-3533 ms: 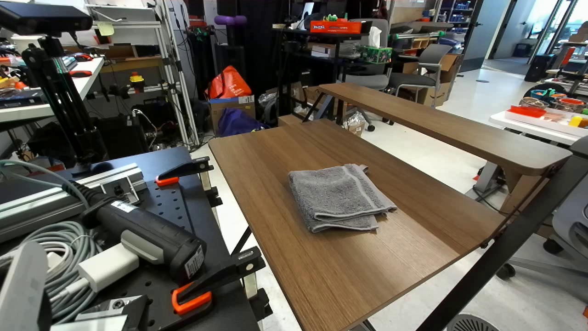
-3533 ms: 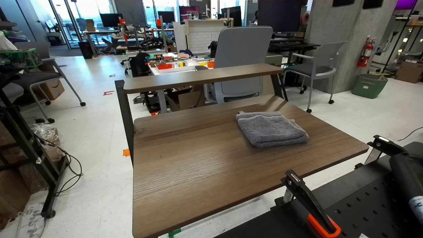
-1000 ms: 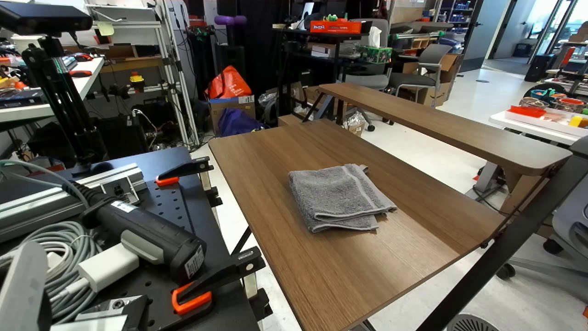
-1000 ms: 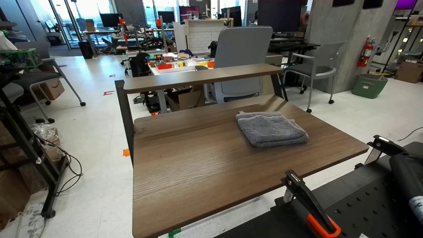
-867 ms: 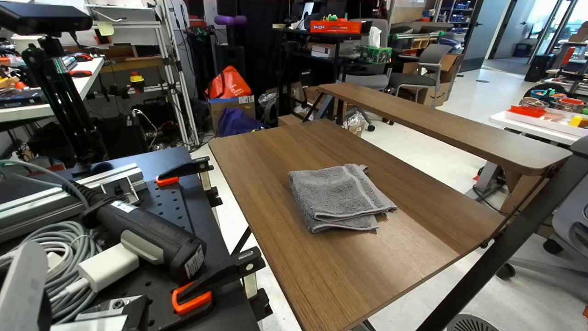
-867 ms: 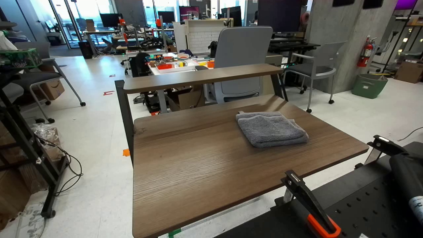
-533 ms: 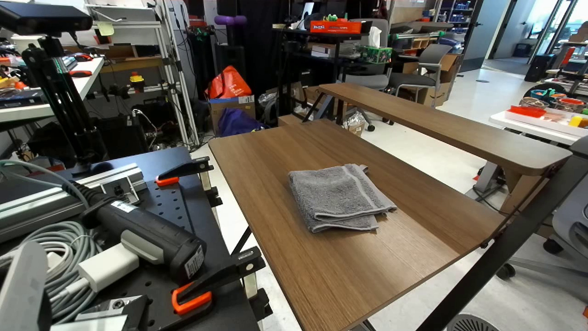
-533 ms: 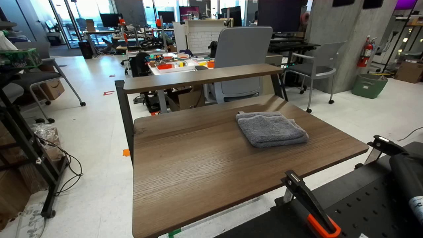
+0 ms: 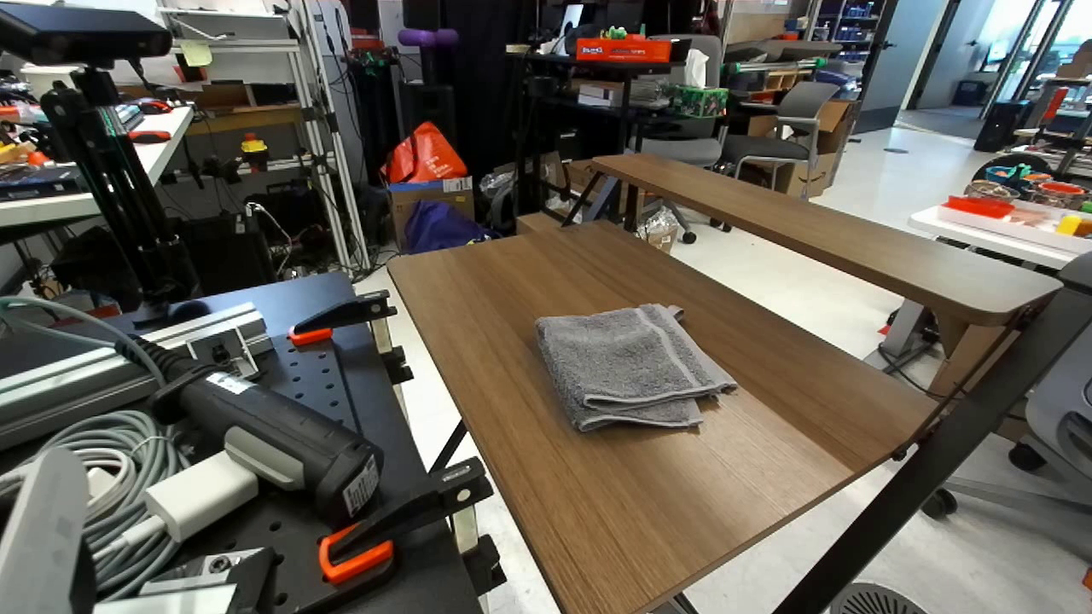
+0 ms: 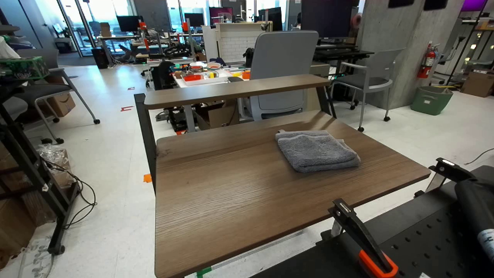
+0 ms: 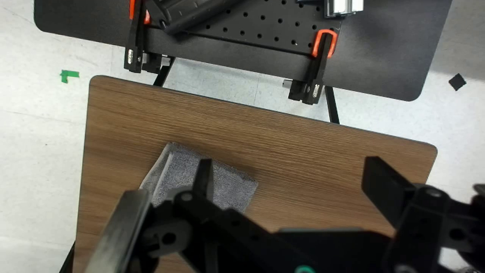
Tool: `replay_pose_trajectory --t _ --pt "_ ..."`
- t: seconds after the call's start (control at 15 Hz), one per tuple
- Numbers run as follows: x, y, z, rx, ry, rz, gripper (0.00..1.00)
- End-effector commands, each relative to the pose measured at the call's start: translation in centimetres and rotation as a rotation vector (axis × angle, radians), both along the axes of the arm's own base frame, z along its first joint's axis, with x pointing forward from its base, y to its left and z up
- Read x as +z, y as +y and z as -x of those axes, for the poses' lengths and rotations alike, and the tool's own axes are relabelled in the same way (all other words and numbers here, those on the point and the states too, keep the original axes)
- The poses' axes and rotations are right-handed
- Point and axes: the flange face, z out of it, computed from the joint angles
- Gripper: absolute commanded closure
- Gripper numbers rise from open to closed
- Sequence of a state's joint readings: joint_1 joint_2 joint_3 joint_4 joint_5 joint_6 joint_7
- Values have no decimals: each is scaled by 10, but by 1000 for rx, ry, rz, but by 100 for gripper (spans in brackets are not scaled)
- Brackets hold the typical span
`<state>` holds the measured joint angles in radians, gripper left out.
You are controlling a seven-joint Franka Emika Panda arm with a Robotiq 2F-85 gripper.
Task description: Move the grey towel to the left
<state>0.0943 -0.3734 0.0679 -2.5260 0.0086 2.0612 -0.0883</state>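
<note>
Brown wood-grained tabletop (image 10: 231,189), spanning the middle of both exterior views. Gripper (image 11: 290,167), along the bottom of the wrist view; its two fingers (image 11: 204,178) stand wide apart, tabletop showing between the tips. Grey towel (image 9: 627,358), lying on the tabletop, just right of centre in an exterior view; in the wrist view it sits toward the lower left of the frame, partly hidden behind the gripper. The towel is folded into a low, roughly four-sided pad with a nubbly, matt pile; along its lower edge the hems of two layers lie slightly offset. Pale band (image 9: 671,345), narrow and straight, roughly parallel to the towel's right edge. Small flap (image 9: 676,312), projecting at its upper right corner.
</note>
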Motion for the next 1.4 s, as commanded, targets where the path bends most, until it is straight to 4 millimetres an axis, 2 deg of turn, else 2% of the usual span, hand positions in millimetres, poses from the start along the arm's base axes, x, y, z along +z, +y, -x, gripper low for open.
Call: replay_pose_trajectory --t 0.0,0.33,0.73,1.0,1.33 --pt "0 0 0 0 1 0 0" --pt "-1 -1 -2 -10 4 6 0" --pt "-27 -19 -23 -75 13 25 0" --pt "-55 -37 -49 -114 -4 35 0" --pt "-104 -62 -84 -191 -49 37 0"
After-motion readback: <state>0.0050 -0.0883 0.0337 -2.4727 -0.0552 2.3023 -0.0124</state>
